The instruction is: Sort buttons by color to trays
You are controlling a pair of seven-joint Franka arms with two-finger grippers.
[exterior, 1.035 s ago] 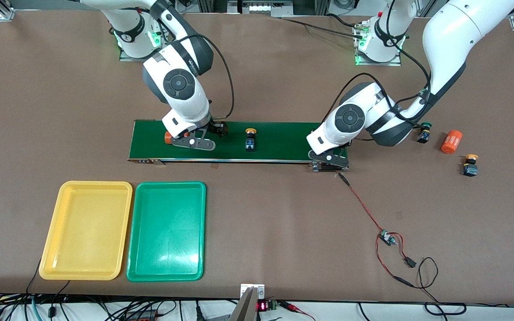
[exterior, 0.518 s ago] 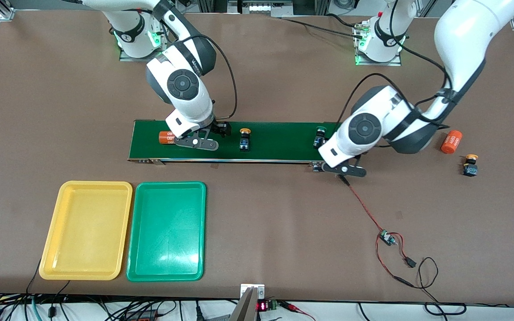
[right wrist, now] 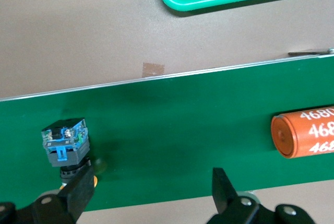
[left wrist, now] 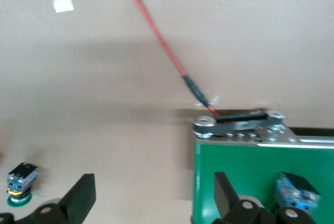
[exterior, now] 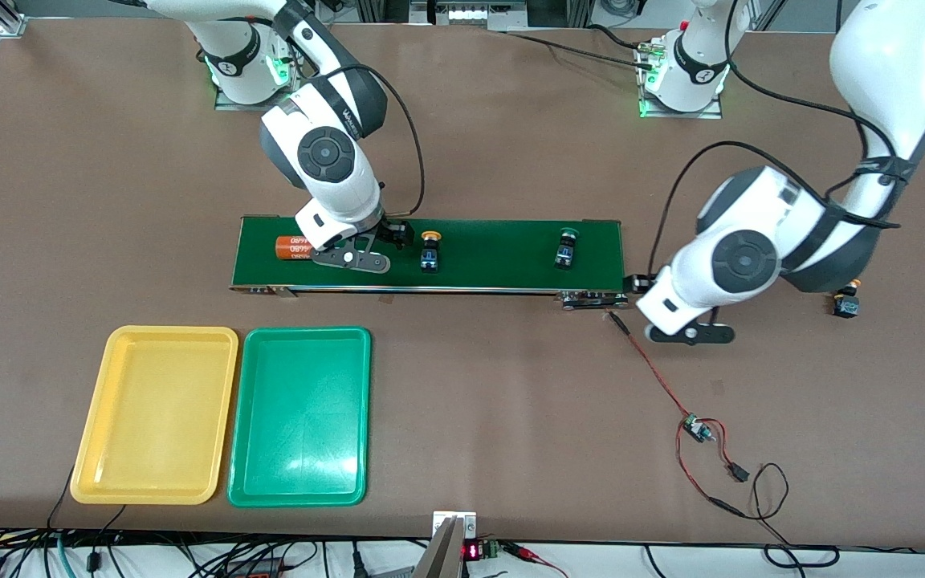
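Observation:
Two buttons ride the dark green belt (exterior: 495, 257): a yellow-capped one (exterior: 429, 250) beside my right gripper (exterior: 350, 258) and a green-capped one (exterior: 565, 247) toward the left arm's end. In the right wrist view the right gripper (right wrist: 151, 190) is open and empty over the belt, with the yellow-capped button (right wrist: 65, 143) by one finger. My left gripper (exterior: 687, 333) hangs open and empty over the table just off the belt's end (left wrist: 153, 198). Its wrist view shows a green-capped button (left wrist: 21, 182) on the table and the belt's button (left wrist: 297, 192). Another yellow-capped button (exterior: 845, 301) peeks out by the left arm. The yellow tray (exterior: 156, 413) and green tray (exterior: 300, 413) lie empty.
An orange "4680" cylinder (exterior: 294, 247) lies on the belt at the right arm's end, also in the right wrist view (right wrist: 305, 135). A red wire (exterior: 655, 373) with a small board (exterior: 697, 429) runs from the belt's end toward the front camera.
The left gripper opened, left the green-capped button on the belt and swung off the belt's end. The belt's buttons and cylinder shifted toward the right arm's end.

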